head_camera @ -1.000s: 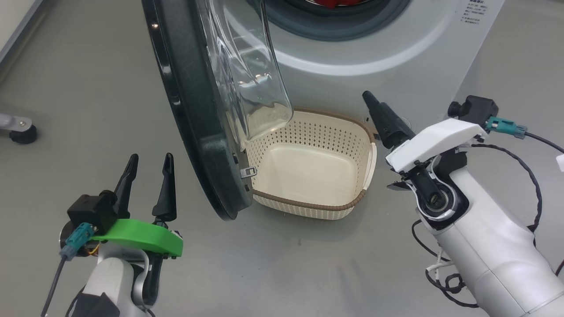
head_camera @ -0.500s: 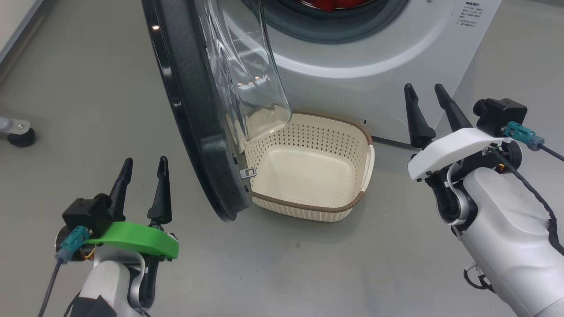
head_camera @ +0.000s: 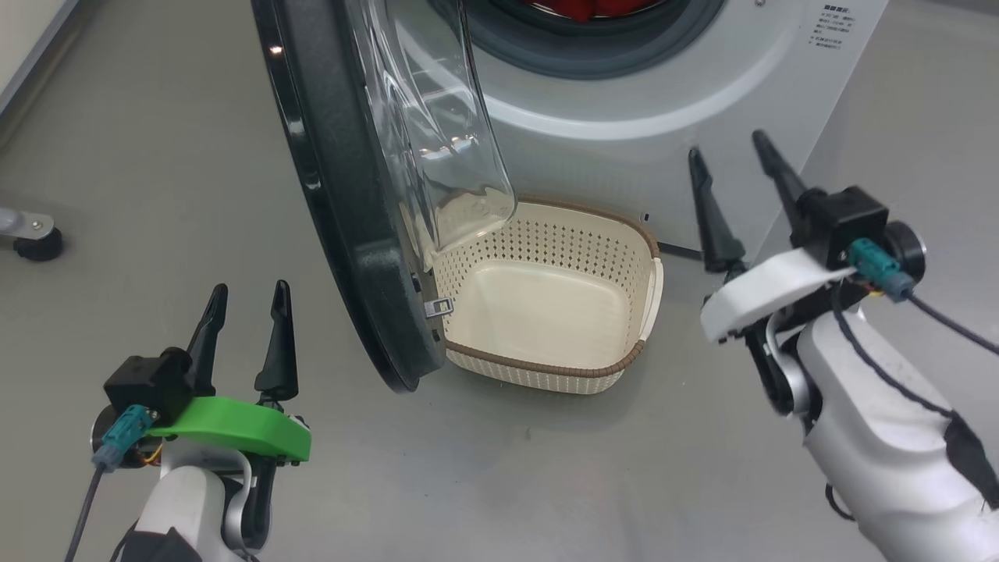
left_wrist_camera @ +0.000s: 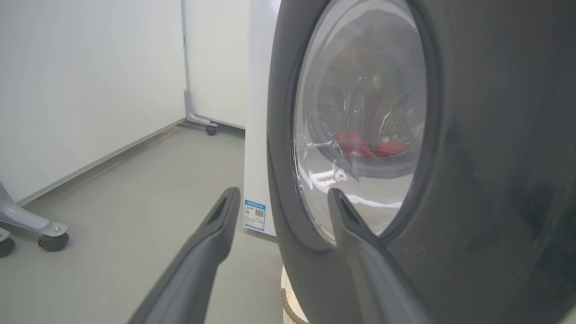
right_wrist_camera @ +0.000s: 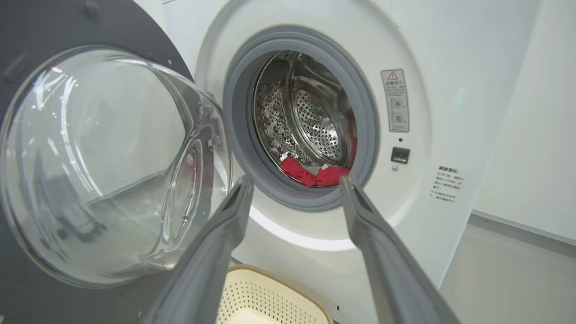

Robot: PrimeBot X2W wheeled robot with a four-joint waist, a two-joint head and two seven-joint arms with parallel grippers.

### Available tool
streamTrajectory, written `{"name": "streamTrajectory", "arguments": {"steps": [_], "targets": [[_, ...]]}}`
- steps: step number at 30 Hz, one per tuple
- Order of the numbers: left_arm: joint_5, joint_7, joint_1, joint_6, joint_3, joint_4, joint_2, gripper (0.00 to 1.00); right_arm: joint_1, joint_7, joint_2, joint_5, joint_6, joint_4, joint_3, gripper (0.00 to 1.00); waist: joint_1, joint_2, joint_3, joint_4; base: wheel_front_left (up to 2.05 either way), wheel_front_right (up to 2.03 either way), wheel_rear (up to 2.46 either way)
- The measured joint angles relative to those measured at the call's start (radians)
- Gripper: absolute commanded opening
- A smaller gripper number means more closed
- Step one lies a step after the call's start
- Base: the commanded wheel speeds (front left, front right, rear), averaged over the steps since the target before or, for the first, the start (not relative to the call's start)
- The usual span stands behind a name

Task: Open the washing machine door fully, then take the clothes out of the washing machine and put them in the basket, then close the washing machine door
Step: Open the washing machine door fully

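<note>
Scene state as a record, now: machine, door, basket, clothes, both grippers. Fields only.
washing machine: white front-loader, drum mouth uncovered
washing machine door: open, swung to the robot's left of the mouth
basket: before the machine, left end under the door's glass bulge, nothing in it
clothes: red, at the bottom of the drum
left gripper: open, holding nothing, by the door's outer face
right gripper: open, holding nothing, aimed at the drum mouth

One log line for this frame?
door open | clothes in washing machine | basket empty | left hand open | right hand open
</note>
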State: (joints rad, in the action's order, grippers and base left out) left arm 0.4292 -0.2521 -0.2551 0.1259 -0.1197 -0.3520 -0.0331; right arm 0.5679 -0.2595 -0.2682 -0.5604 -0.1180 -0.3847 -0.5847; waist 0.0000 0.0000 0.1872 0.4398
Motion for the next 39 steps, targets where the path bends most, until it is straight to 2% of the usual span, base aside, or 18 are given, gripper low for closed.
{"name": "streamTrajectory", "arguments": {"steps": [9,25,39], "targets": [[-0.012,0.000,0.001,0.000,0.009,0.001,0.000,1.00,-0.129,0.000,0.034,0.078,-0.008,0.007,0.044,1.00,0.0000,0.0000,-0.002,-0.001,0.00,0.00,0.00],[-0.022,0.000,0.011,0.000,0.013,0.003,0.001,1.00,-0.227,0.000,0.082,0.181,-0.008,-0.032,0.140,1.00,0.0000,0.0000,-0.013,-0.004,0.00,0.00,0.00],[-0.029,0.000,0.023,0.000,0.011,0.003,0.001,1.00,-0.250,0.000,0.131,0.245,-0.008,-0.038,0.203,1.00,0.0000,0.0000,-0.024,-0.004,0.00,0.00,0.00]]}}
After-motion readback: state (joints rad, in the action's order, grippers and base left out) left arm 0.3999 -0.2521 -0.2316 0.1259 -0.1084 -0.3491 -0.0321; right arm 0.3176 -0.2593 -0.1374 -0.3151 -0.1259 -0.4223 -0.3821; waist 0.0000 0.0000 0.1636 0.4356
